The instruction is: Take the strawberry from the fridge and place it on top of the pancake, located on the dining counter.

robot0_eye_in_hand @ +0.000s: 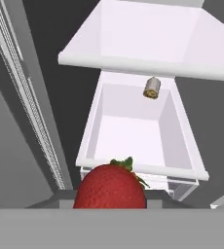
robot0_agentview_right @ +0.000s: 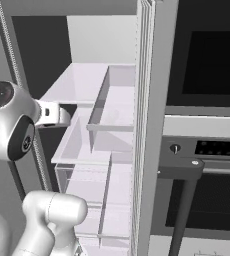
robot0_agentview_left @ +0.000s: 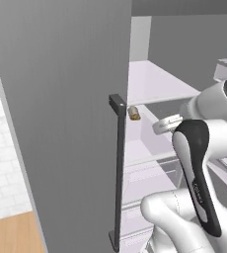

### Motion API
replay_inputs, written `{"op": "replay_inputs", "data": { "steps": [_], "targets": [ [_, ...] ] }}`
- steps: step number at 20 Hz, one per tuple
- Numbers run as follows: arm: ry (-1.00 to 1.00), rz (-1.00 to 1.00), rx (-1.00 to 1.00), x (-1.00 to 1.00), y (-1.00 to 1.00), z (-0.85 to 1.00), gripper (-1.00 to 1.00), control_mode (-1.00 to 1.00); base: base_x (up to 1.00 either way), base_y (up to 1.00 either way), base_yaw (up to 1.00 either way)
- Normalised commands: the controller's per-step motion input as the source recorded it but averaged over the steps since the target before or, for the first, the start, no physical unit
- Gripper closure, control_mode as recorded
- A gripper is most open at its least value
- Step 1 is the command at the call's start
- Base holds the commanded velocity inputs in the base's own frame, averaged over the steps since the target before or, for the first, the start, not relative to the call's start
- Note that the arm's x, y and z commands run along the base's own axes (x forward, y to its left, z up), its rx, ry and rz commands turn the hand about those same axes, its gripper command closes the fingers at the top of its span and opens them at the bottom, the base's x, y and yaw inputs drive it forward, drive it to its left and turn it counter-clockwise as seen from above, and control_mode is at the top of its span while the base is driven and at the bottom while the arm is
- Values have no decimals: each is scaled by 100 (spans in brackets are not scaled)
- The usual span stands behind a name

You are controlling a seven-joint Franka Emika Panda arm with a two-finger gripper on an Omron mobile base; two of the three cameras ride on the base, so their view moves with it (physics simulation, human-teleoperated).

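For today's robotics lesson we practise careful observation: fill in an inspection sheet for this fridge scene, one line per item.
Surface: white fridge shelf with an open white bin below it.
Job's things: strawberry sits right at the gripper; fridge stands open.
Clutter: small tan cylinder at the bin's far edge.
Grippers: closed on the strawberry.
Cables: nothing seen.
Surroundings: black-glass oven beside the fridge; white brick wall.
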Motion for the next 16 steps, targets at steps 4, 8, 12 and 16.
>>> {"op": "replay_inputs", "data": {
  "steps": [4, 8, 12, 16],
  "targets": [
    [16, 0, 1, -46, 0, 0, 100, -100, 0, 0, 0],
    [7, 0, 3, -7, 0, -12, 100, -100, 0, 0, 0],
    [0, 0, 2, -28, 3, -18, 100, 100, -20, 4, 0],
    [0, 0, 0, 0, 0, 0, 100, 100, -100, 31, -4]
  ]
}}
